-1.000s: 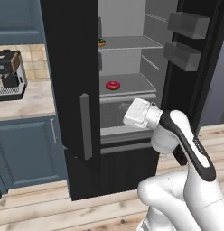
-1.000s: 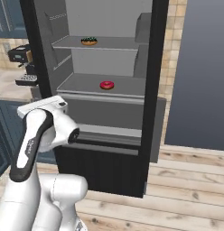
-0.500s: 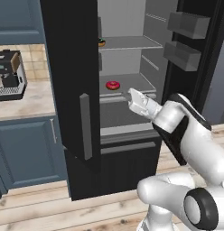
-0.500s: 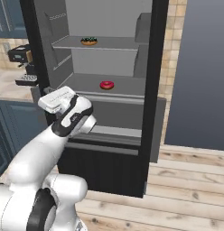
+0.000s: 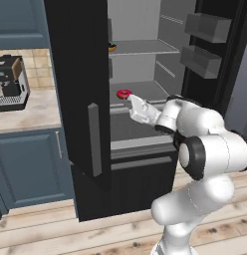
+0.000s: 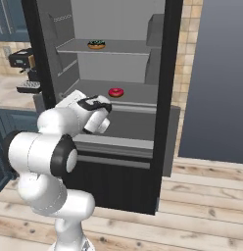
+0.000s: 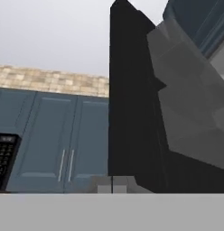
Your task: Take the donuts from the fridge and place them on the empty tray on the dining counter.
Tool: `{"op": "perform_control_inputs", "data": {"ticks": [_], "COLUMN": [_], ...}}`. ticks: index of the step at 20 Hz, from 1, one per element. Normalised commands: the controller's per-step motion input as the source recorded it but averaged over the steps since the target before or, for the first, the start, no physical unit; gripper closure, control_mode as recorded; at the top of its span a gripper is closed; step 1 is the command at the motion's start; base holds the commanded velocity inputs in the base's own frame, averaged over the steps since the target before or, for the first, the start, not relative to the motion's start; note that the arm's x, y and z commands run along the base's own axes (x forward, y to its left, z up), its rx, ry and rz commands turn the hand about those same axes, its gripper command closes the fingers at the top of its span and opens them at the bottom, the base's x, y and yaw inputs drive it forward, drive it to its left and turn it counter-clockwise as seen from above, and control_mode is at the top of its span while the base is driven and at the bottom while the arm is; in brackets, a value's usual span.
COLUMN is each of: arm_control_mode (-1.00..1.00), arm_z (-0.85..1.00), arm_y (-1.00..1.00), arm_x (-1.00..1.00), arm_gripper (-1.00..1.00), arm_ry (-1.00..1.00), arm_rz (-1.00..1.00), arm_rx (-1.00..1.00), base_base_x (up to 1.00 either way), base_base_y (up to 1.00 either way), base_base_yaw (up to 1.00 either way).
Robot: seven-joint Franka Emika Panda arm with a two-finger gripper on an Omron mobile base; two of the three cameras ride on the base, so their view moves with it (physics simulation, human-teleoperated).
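Note:
The fridge (image 5: 75, 99) stands open, its grey shelves in sight. A pink-iced donut (image 5: 124, 93) (image 6: 116, 92) lies on the middle shelf. A chocolate-iced donut (image 6: 97, 44) sits on the shelf above, half hidden by the left door in the left base view (image 5: 112, 47). My gripper (image 5: 130, 100) is shut and empty, still in front of the fridge, well short of the pink donut, not touching it. In the hand view its fingertips (image 7: 112, 186) are pressed together, facing the black fridge door (image 7: 132, 99). The empty tray and the dining counter are out of view.
The right fridge door hangs open with grey bins (image 5: 205, 30) beside my arm. A coffee machine (image 5: 8, 82) stands on the counter to the left, above blue cabinets (image 5: 31, 169). Wooden floor (image 6: 202, 196) lies in front of the fridge.
My arm has swung up and forward, carrying the shut hand from the lower drawer's height to the middle shelf's, still well short of the pink donut. Both donuts are where they were.

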Motion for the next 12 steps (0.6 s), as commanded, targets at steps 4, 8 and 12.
{"op": "perform_control_inputs", "data": {"ticks": [4,8,12], "arm_control_mode": [-1.00,-1.00,-1.00], "arm_z": [-0.21,-0.18,-0.09], "arm_y": [0.51,0.12,0.42], "arm_x": [0.71,0.72,0.21], "arm_gripper": [1.00,1.00,1.00], "arm_ry": [0.00,0.05,0.01], "arm_rz": [-0.09,-0.08,-0.01], "arm_rx": [-0.15,-0.13,-0.05], "base_base_x": [0.00,0.00,0.00], "base_base_y": [0.00,0.00,0.00], "base_base_yaw": [0.00,0.00,0.00]}}
